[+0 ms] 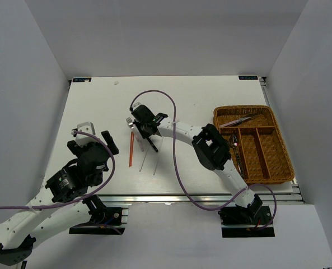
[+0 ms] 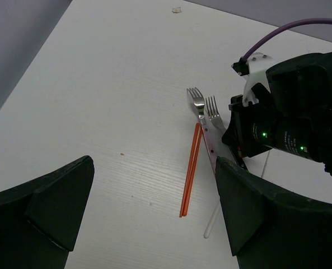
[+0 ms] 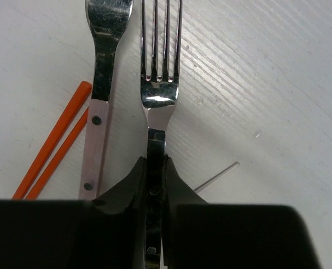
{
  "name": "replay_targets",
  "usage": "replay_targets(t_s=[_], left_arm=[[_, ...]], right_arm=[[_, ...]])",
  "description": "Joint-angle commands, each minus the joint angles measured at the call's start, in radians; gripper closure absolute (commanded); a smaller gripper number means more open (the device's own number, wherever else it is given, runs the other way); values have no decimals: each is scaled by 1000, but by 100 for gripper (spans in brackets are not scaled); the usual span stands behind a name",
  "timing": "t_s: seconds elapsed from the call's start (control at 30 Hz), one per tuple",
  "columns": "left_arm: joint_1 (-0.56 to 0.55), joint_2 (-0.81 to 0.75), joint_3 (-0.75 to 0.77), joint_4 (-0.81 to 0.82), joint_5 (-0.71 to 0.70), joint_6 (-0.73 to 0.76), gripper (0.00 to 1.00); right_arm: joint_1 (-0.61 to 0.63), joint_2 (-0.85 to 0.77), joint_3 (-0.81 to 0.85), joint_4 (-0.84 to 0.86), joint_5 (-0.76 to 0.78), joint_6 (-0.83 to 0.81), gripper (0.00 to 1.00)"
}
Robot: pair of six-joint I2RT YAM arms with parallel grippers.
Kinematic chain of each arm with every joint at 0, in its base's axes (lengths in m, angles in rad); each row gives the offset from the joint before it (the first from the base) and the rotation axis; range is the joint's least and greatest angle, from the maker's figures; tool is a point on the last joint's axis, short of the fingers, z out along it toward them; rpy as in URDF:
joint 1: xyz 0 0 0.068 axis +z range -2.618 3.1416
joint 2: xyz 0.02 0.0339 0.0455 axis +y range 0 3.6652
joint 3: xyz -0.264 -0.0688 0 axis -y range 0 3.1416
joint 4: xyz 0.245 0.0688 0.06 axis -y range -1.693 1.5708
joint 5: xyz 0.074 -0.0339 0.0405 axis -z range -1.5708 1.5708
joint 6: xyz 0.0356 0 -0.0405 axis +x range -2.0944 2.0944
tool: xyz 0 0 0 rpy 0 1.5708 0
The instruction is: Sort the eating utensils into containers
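Note:
Two silver forks lie side by side on the white table. My right gripper [image 3: 156,168] is shut on the dark handle of the right-hand fork [image 3: 161,56], low over the table. The left-hand fork [image 3: 101,101] has a pink handle and lies free. A pair of red-orange chopsticks [image 3: 54,145] lies just left of it, and a white chopstick [image 3: 216,176] shows to the right. From above, the right gripper [image 1: 138,124] is at mid-table, and the brown wicker tray [image 1: 283,145] stands at the right. My left gripper [image 2: 154,185] hangs open and empty, nearer than the red-orange chopsticks [image 2: 191,168].
The tray holds utensils in its long crosswise section [image 1: 238,120] and its leftmost narrow section [image 1: 237,151]. Two white chopsticks [image 1: 145,157] lie right of the red-orange pair. The right arm's purple cable [image 1: 174,145] loops over the table. Grey walls enclose three sides.

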State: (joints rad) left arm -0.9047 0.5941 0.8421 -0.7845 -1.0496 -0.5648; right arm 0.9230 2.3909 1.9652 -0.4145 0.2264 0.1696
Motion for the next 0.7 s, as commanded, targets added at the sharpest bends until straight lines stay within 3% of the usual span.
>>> replay_targets(t_s=[0.0, 0.27, 0.43, 0.67], left_arm=[[6, 4, -11, 13, 7, 8, 2], [6, 3, -9, 13, 7, 9, 2], [7, 4, -11, 13, 8, 9, 2], [9, -10, -11, 14, 16, 11, 2]], right_arm=[[-4, -22, -22, 5, -7, 25, 98], [-24, -114, -19, 49, -19, 80, 100], [-81, -257, -67, 77, -32, 113, 100], [-237, -605, -418, 92, -124, 49, 100]])
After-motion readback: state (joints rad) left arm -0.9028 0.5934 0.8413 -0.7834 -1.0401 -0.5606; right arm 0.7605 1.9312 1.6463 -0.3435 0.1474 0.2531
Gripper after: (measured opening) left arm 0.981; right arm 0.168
